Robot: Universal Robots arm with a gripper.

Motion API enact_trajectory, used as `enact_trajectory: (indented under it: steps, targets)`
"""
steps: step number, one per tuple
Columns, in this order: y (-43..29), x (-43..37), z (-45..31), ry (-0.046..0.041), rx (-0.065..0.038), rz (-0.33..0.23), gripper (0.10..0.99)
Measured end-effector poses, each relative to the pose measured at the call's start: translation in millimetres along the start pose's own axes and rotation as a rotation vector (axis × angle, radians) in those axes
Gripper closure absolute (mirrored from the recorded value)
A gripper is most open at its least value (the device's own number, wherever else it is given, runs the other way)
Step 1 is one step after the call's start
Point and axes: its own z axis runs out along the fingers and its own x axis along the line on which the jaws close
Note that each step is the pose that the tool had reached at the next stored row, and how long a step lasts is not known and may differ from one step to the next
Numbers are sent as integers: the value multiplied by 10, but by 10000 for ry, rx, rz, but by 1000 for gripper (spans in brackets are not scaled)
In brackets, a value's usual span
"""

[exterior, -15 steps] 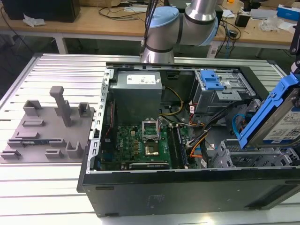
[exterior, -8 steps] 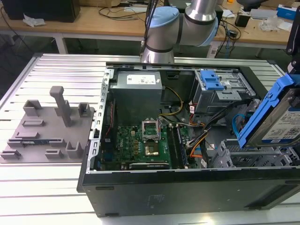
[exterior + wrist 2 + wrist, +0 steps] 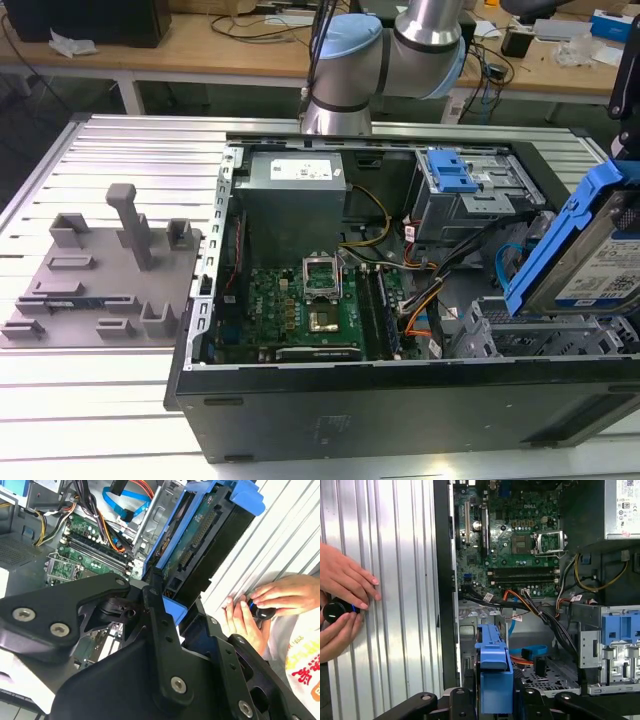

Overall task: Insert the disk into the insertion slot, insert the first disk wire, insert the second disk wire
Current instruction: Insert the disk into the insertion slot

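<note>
Pinching one disk (image 3: 600, 262), one pincer (image 3: 494, 700) holds it tilted above one insertion slot (image 3: 530, 338).

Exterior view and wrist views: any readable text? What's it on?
White label on the silver rectangular disk in its blue plastic carrier: too small to read.
White sticker on the grey metal power supply box: too small to read.
Red print on the white garment: unreadable.

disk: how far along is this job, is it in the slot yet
Nothing looks finished. In hand: the gripper grips the disk, tilted above the insertion slot, not in it. Left: seating it and the two wire steps; a blue cable lies loose inside the case.
</note>
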Motion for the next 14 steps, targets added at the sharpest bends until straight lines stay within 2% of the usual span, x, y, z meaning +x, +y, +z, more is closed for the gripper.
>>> enact_trajectory:
  steps: [5, 10, 14]
  targets:
    - [1, -20, 11, -27, -10, 1, 718]
    - [4, -108, 25, -27, -33, 1, 718]
    - [7, -143, 37, -22, -197, 8, 718]
